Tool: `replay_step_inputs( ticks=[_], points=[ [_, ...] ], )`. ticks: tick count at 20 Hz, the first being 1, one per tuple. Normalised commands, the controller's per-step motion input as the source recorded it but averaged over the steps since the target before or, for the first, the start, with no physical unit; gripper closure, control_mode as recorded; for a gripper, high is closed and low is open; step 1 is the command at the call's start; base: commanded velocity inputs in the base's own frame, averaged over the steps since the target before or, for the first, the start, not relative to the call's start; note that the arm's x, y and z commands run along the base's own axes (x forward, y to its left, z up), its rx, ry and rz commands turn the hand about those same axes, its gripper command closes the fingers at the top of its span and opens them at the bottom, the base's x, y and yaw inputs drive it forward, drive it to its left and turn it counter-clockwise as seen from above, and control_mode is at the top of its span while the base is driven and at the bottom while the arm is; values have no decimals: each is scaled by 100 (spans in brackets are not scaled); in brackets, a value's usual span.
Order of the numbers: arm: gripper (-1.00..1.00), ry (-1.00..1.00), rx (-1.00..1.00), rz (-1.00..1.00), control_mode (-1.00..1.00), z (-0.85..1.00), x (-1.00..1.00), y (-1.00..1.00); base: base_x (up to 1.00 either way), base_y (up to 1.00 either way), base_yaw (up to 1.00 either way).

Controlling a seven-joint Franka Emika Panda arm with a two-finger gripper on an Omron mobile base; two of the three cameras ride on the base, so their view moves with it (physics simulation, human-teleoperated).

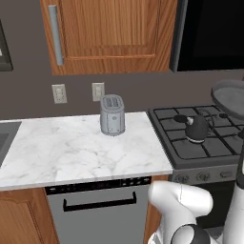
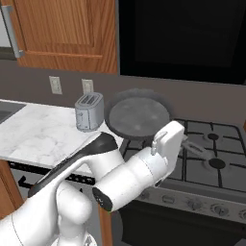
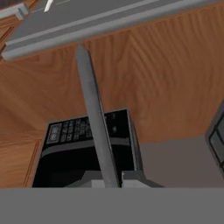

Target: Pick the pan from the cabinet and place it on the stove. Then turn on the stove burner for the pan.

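Reaching forward over the stove (image 2: pixel 216 144), the gripper (image 3: pixel 107 177) clamps the tilted pan (image 2: pixel 138 114) by its handle.

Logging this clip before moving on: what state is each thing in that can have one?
pan: held by its handle, tilted, above the stove, not yet set down
gripper: shut on the pan's handle
cabinet: door closed
stove: no flame visible, no pan on it yet
kettle: upright on a stove grate
toaster: upright on the counter, slots empty
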Motion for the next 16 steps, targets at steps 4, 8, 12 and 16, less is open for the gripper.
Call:
replay_step_inputs(
  ticks=[4,8,12,16],
  points=[
    [100,-4,0,-7,-100,-21,-1,-57,0,0,0],
    [100,-12,-1,0,-100,-30,0,-65,0,0,0],
    [100,-10,-3,7,-100,-48,15,-61,0,0,0],
    [100,-4,-2,7,-100,-68,27,-61,0,0,0]
  ],
)
